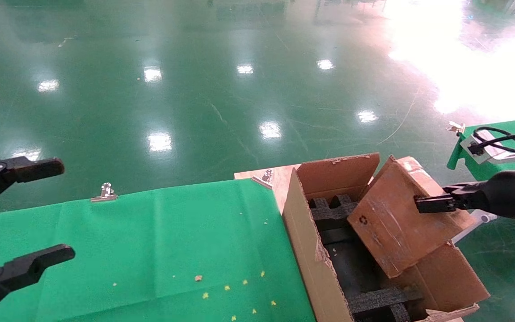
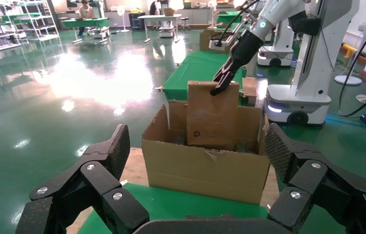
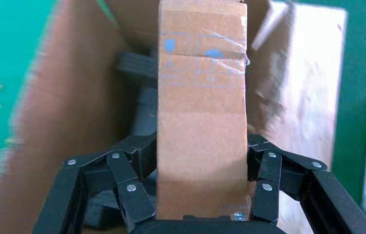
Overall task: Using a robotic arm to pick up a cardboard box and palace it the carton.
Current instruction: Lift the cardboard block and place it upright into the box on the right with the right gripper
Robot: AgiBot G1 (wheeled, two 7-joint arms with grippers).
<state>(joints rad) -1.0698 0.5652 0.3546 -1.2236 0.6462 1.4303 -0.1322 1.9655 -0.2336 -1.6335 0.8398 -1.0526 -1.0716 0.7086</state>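
Observation:
The small brown cardboard box (image 1: pixel 396 223) hangs tilted over the open carton (image 1: pixel 304 250), its lower end down between the carton's walls above the black foam inserts (image 1: pixel 329 210). My right gripper (image 1: pixel 423 203) is shut on the box's upper end. In the right wrist view the fingers (image 3: pixel 139 156) press both sides of the box (image 3: pixel 201 107). In the left wrist view the box (image 2: pixel 212 117) stands up out of the carton (image 2: pixel 205 168). My left gripper (image 1: pixel 67 210) is open over the green cloth at the left, holding nothing.
A green cloth (image 1: pixel 150 250) covers the table, held by metal clips (image 1: pixel 104 192), with small crumbs near the front. A bare wooden edge (image 1: pixel 280 179) shows beside the carton. Another green table (image 1: pixel 508 129) stands at the right, and a white robot base (image 2: pixel 298 102) beyond the carton.

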